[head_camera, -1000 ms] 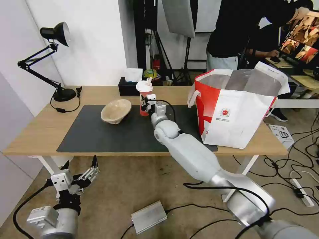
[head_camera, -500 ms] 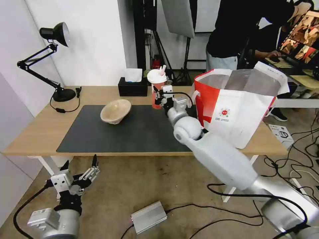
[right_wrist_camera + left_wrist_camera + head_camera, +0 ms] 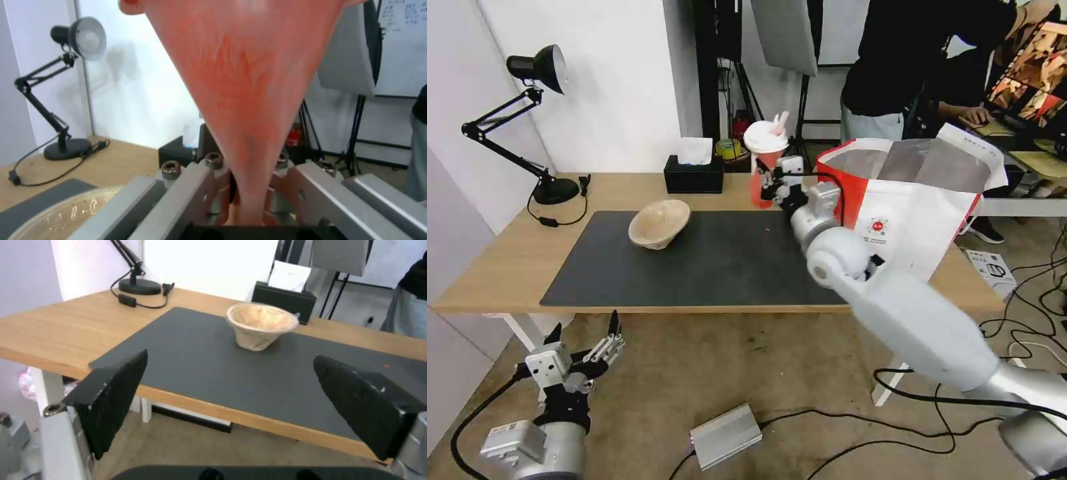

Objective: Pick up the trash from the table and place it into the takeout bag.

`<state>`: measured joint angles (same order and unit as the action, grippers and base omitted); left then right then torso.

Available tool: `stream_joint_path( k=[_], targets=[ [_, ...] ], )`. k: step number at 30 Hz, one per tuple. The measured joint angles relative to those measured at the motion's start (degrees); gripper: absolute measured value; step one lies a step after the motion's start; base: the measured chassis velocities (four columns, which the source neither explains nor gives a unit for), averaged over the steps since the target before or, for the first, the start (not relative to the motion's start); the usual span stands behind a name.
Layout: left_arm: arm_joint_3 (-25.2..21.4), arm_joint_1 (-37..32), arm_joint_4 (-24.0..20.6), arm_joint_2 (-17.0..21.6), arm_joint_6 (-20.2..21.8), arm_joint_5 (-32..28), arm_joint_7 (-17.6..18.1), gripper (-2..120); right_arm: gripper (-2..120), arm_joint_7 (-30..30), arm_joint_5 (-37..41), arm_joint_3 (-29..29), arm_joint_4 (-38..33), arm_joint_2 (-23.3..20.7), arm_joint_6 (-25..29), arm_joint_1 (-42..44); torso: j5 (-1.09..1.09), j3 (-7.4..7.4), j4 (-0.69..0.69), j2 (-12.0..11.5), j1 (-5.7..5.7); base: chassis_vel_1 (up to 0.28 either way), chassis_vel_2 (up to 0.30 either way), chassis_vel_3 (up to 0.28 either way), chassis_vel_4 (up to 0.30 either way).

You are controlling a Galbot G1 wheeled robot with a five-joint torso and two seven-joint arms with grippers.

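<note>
My right gripper (image 3: 776, 184) is shut on the red drink cup (image 3: 766, 167), holding it by its lower part above the table's back edge, just left of the takeout bag (image 3: 907, 227). The cup (image 3: 253, 83) rises from between the right gripper's (image 3: 249, 190) closed fingers. The white and red bag stands open on the table (image 3: 507, 260), foil lining showing. A beige crumpled bowl (image 3: 659, 223) rests on the dark grey mat (image 3: 694, 267). My left gripper (image 3: 594, 350) is held open in front of the table's front left edge. From the left gripper (image 3: 231, 358) the bowl (image 3: 260, 325) lies ahead on the mat.
A black desk lamp (image 3: 537, 67) stands at the table's back left with its cord on the wood. A black tissue box (image 3: 694, 177) sits at the back edge. Cables and a metal box (image 3: 725, 435) lie on the floor. A person stands behind the bag.
The right arm has lifted the red cup off the mat and carried it up and to the right, toward the bag. The left arm and the bowl have stayed put.
</note>
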<state>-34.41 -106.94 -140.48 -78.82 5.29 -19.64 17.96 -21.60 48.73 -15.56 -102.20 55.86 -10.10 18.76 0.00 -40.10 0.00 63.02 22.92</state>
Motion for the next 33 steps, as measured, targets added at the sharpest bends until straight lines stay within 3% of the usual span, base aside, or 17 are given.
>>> stream_joint_path(
  k=[15,33],
  targets=[
    [-0.13,-0.38,-1.03,0.37,-0.06,-0.12,-0.02,100,3,-1.16,7.52,5.74,-9.84,-11.35,-2.74,-0.66,0.00,0.00,0.00,0.00,0.00,0.000,0.000,0.000,0.000],
    [0.60,-0.49,-1.23,0.37,-0.06,0.41,-0.08,100,3,-1.97,12.34,12.53,-10.57,-17.52,-3.21,-0.34,0.00,0.00,0.00,0.00,0.00,0.000,0.000,0.000,0.000]
  ],
)
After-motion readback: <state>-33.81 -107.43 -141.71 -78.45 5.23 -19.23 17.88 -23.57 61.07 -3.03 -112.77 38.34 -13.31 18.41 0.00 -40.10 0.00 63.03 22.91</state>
